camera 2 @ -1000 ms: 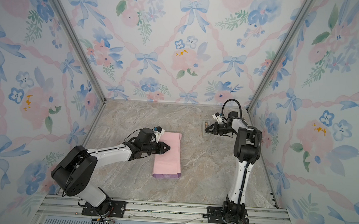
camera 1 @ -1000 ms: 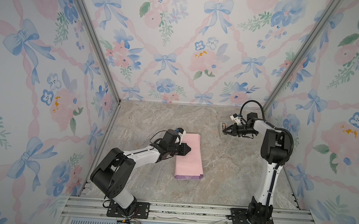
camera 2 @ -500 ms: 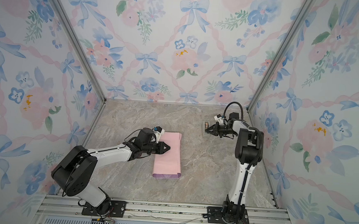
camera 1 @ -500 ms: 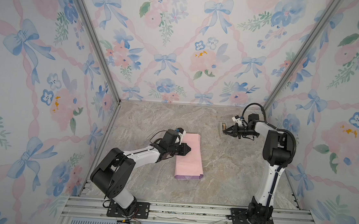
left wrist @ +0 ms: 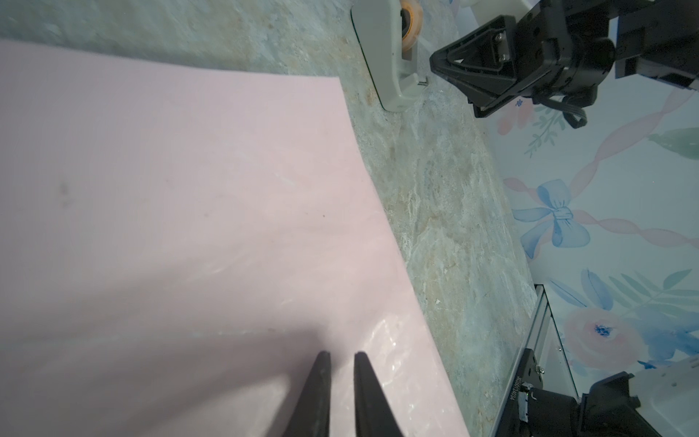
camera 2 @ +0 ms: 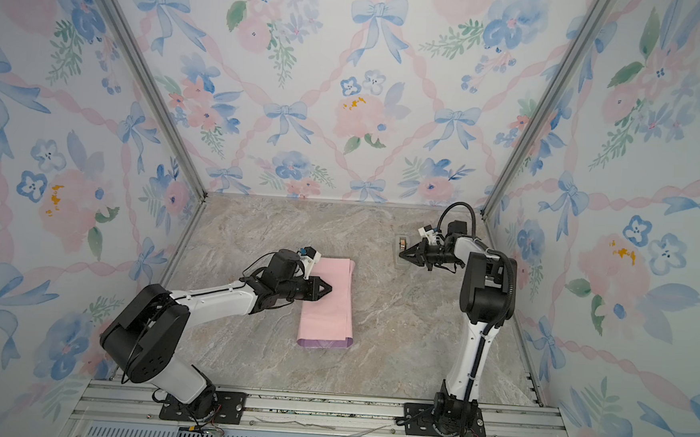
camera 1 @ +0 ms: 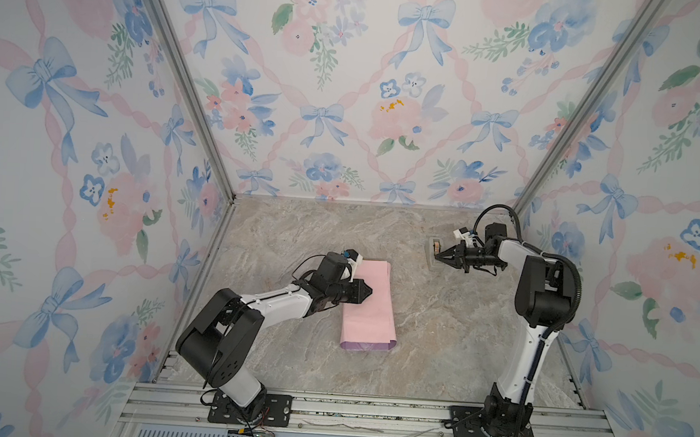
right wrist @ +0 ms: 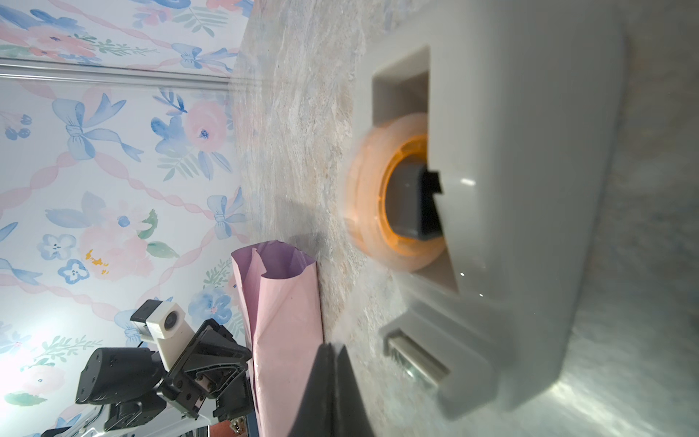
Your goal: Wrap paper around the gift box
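Only the right arm has shifted, and barely: its elbow has eased a touch toward the right wall, while the left arm has stayed put. On that side the right end effector (camera 1: 435, 256) is pressed together and holds nothing, its tip just beside the beige tape dispenser (right wrist: 529, 189) at the far right of the table (camera 1: 436, 349). Over the paper (camera 1: 376, 308) hangs the left end effector (left wrist: 342, 357), its fingers parted by a narrow gap with nothing between them. The paper lies folded into a long flat packet mid-table, pink face up, lilac showing along its near edge.
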`<state>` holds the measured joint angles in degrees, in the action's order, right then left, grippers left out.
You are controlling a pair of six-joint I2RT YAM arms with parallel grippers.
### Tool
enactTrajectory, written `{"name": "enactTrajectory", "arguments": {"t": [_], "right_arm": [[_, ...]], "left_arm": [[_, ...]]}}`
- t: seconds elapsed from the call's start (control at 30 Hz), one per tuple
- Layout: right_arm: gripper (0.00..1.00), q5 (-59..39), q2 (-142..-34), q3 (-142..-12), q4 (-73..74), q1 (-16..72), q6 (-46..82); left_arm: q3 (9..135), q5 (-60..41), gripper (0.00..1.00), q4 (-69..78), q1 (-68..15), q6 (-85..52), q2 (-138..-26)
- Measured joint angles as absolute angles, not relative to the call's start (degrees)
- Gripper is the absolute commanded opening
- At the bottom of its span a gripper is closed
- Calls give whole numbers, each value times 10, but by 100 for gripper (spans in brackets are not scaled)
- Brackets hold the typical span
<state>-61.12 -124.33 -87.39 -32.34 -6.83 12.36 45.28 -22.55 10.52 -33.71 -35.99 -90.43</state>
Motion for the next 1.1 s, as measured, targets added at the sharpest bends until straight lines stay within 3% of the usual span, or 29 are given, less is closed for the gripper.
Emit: {"name": "enactTrajectory", "arguments": {"t": [0.6, 1.1], "right_arm": [[0, -577, -1130, -711, -267, -69, 150], [0, -559, -1100, -618, -163, -71, 210]], "left_arm": [[453, -225, 16, 104, -337, -360, -904], [454, -224, 16, 102, -337, -360, -904]]}}
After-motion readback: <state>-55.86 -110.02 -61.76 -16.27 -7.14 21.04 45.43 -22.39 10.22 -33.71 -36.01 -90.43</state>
